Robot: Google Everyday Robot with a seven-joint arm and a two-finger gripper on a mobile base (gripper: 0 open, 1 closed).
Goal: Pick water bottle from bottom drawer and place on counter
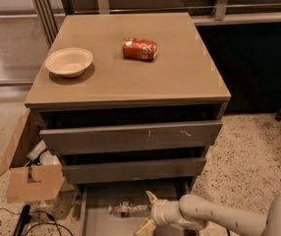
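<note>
The water bottle [128,210] lies on its side on the floor of the pulled-out bottom drawer [98,220], its label band near the left end. My gripper [147,213] is in the drawer just right of the bottle, open, with one tan finger [151,197] above the bottle's right end and the other below it near the frame's bottom edge. The white arm comes in from the lower right. The counter [180,73] is the tan top of the cabinet above.
A beige bowl [69,61] and a red soda can [139,48] lying on its side are on the counter. Two upper drawers [130,136] are partly pulled out. An open cardboard box [30,171] and black cables [13,222] are on the floor at left.
</note>
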